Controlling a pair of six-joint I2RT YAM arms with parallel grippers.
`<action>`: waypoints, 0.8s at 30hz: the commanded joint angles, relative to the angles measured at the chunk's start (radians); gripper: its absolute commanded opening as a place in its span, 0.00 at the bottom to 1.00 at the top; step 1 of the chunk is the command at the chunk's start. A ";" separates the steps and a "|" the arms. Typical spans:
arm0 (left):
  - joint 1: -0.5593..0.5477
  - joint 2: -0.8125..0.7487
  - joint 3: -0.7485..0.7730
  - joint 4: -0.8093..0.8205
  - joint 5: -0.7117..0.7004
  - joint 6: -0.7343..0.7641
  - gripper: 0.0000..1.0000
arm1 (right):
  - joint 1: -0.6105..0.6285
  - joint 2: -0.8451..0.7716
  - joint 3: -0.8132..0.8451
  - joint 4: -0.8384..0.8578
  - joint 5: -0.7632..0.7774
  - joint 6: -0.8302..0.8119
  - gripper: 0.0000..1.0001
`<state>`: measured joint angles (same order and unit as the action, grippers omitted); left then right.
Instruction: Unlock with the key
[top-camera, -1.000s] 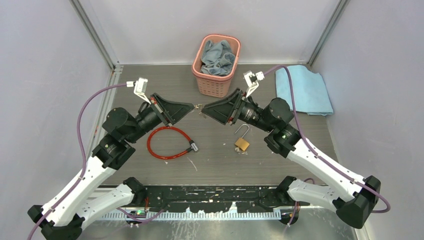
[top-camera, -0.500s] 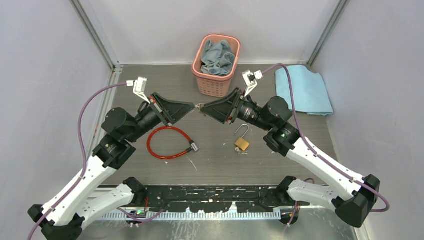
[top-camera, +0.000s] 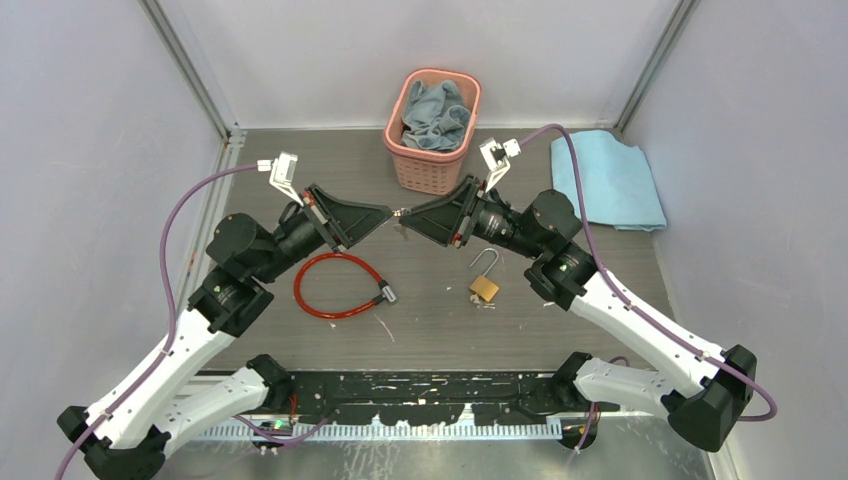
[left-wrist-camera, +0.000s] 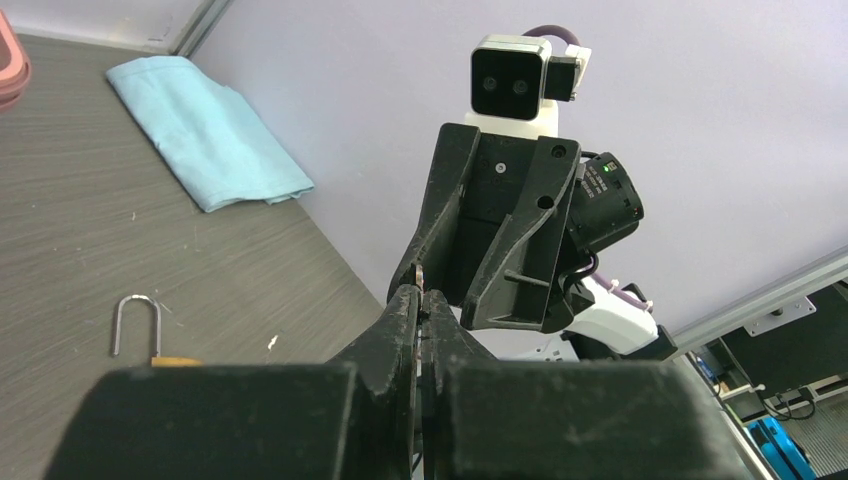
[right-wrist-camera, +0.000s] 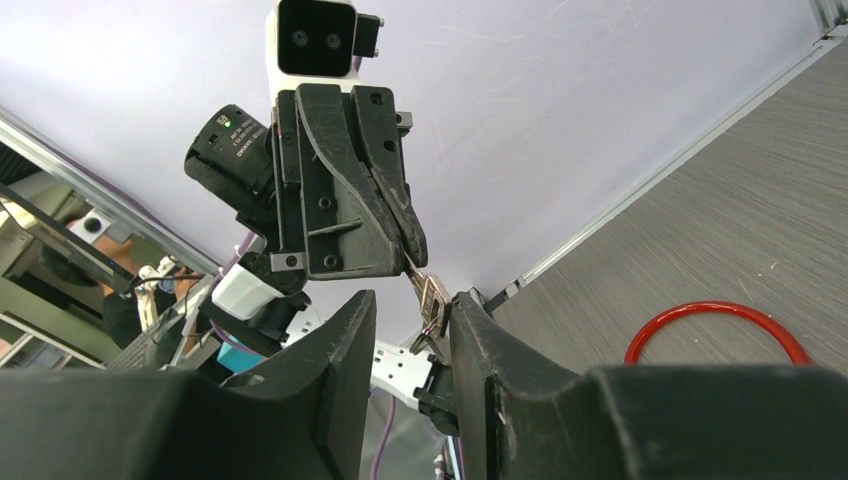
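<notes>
While our left claw (top-camera: 386, 213) clamps the key (right-wrist-camera: 431, 298), it juts rightward between the parted jaws of our right claw (right-wrist-camera: 412, 312).

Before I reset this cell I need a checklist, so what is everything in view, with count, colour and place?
table: 1, dark grey, under everything
keys: several, metallic, one held in mid-air over the middle, others at the padlock
padlock: 1, brass body with silver shackle, lying right of centre
cable loop: 1, red with a dark end piece, lying left of centre
basket: 1, pink, far middle
bunched cloth: 1, grey-blue, inside the basket
flat cloth: 1, light blue, far right
left gripper: 1, black, shut on the key
right gripper: 1, black, jaws apart on either side of the key
</notes>
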<state>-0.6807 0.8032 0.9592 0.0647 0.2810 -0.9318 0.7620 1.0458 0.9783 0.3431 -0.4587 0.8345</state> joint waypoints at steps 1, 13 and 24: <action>-0.003 -0.001 0.020 0.066 0.012 0.001 0.00 | -0.002 -0.005 0.049 0.075 -0.027 0.012 0.37; -0.004 -0.007 0.011 0.061 0.018 0.001 0.00 | -0.002 -0.003 0.051 0.079 -0.014 0.012 0.30; -0.004 -0.007 0.006 0.058 0.020 0.002 0.00 | -0.001 -0.007 0.056 0.055 -0.020 -0.015 0.15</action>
<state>-0.6807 0.8001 0.9592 0.0799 0.2901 -0.9356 0.7570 1.0481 0.9783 0.3405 -0.4614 0.8379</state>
